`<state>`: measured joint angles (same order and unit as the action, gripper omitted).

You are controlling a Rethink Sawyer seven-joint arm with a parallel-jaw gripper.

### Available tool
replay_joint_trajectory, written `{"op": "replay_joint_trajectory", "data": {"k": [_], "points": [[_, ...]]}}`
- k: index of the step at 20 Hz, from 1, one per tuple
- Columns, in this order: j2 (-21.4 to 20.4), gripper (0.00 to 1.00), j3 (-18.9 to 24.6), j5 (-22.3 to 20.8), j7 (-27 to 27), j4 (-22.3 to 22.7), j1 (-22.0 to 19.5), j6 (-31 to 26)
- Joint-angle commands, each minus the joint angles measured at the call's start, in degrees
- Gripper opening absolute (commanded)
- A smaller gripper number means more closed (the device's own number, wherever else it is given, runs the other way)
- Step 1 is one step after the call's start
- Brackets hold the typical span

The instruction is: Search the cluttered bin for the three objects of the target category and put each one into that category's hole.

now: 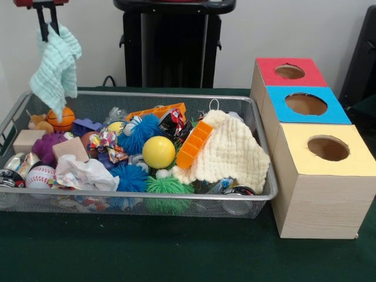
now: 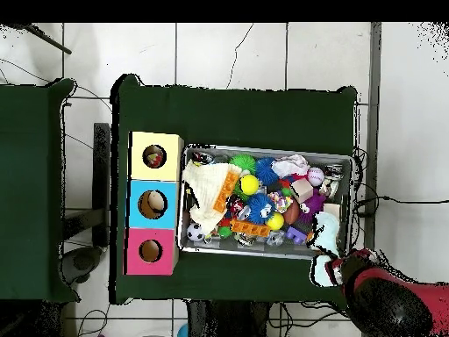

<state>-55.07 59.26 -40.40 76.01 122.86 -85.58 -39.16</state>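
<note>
My gripper point(image 1: 48, 27) is at the top left, above the far left corner of the bin point(image 1: 147, 94), shut on a knitted mint cloth point(image 1: 56, 66) that hangs from it clear of the clutter. In the overhead view the cloth point(image 2: 326, 230) hangs over the bin point(image 2: 263, 149) at its end nearest my red arm point(image 2: 386, 297). A plain white wrinkly bag point(image 1: 86, 174) lies at the bin's front left; it also shows in the overhead view point(image 2: 289, 165). A polka-dot bag point(image 1: 106, 141) lies behind it. The yellow-topped box's hole point(image 1: 328, 148) point(image 2: 154, 157) is to the right of the bin.
A cream knitted cloth point(image 1: 229, 154) covers the bin's right end. Balls, spiky toys, wooden blocks, cans and an orange tray point(image 1: 194, 144) fill the bin. The blue-topped box point(image 1: 306, 104) and the red-topped box point(image 1: 289, 71) stand behind the yellow one.
</note>
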Motion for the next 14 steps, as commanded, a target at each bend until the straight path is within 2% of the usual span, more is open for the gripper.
{"op": "replay_joint_trajectory", "data": {"k": [1,7,8,14], "points": [[3.14,0.00,3.86,-1.65,-23.50,-3.79,-1.31,-9.61],[1.68,0.00,3.68,-2.31,-22.20,-3.11,-1.56,-7.93],[1.49,1.00,3.49,-2.03,-21.87,-2.90,-1.52,-7.82],[0.47,1.00,3.36,-1.93,-19.44,-1.84,-1.01,-6.73]]}}
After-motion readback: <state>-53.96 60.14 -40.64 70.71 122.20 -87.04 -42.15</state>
